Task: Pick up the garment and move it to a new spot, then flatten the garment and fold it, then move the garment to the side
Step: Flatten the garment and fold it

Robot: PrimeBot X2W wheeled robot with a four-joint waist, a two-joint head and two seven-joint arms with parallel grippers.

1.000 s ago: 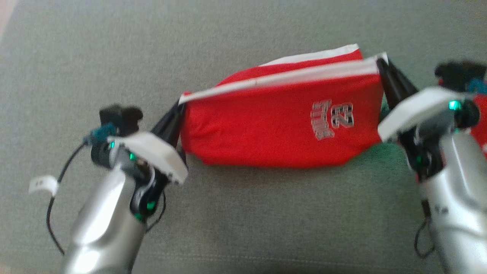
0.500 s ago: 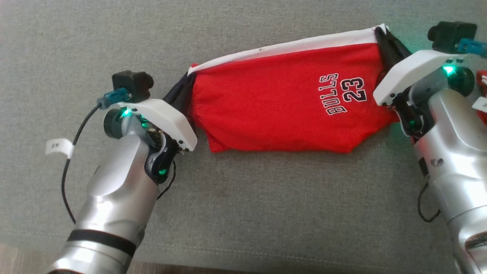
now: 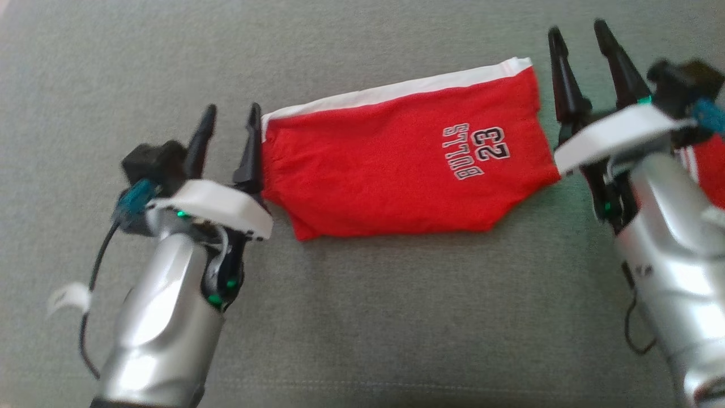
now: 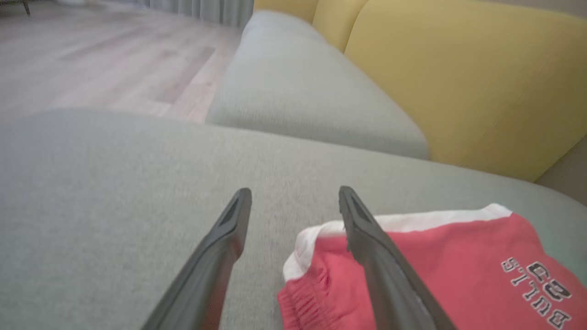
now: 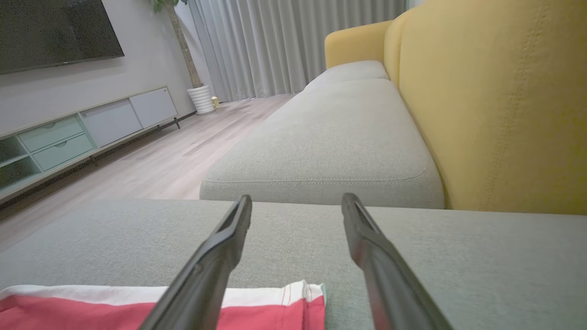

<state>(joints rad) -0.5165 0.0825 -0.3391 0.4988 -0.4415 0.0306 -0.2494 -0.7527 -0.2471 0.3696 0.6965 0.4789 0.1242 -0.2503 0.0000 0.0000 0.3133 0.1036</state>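
Well, from the head view, red Bulls shorts (image 3: 396, 170) lie flat on the grey sofa cushion (image 3: 362, 317) between left gripper (image 3: 233, 107) and right gripper (image 3: 577, 28), both splayed, empty. Left wrist: the shorts' (image 4: 435, 261) gathered end. Right wrist: their (image 5: 91, 311) white-trimmed corner.

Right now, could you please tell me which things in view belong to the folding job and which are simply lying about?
Job: red shorts, flat on the grey seat cushion; left gripper and right gripper, both open at its ends.
Lying about: other red cloth, yellow backrest, TV cabinet, white plant pot.
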